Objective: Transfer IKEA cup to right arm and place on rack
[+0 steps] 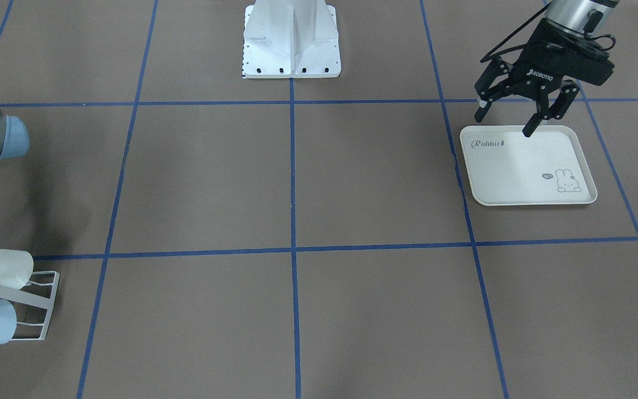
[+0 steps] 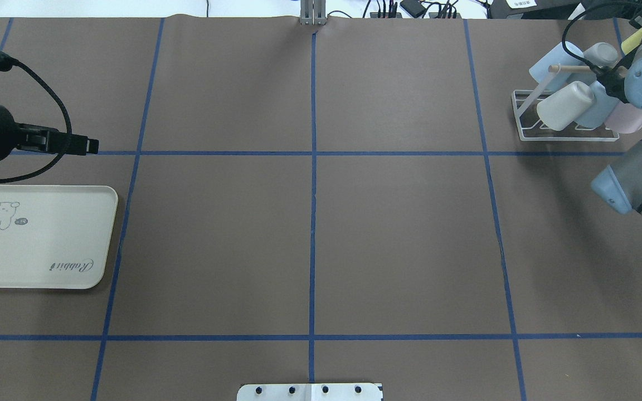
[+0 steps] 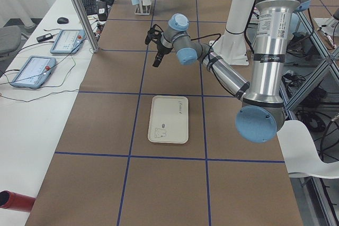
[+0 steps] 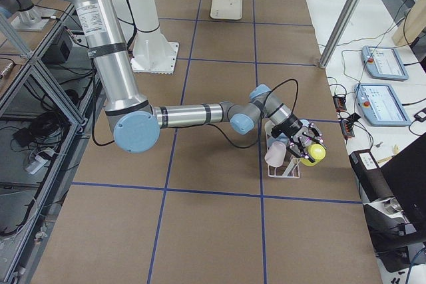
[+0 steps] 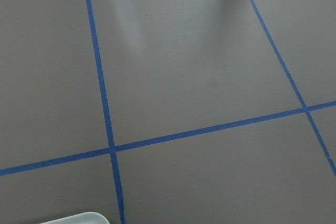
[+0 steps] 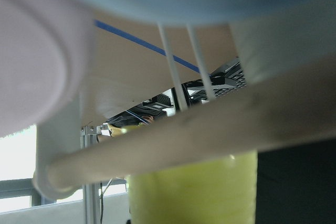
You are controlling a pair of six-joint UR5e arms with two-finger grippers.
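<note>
Step in hand: seat the yellow cup (image 4: 314, 153) on the rack (image 2: 523, 118). The cup sits at the right gripper (image 4: 303, 145), at the rack's outer end; whether the fingers are clamped on it cannot be told. Guide the cup mouth squarely over a free prong, clear of the hung cups (image 2: 563, 106) beside the fingers, and release only once it bears. The left gripper (image 1: 504, 126) hangs empty, fingers apart, over the tray (image 1: 524, 188) edge.

Only the right wrist view shows the dowel (image 6: 184, 135) crossing close by the cup; the overhead view gives the hung cups' layout
</note>
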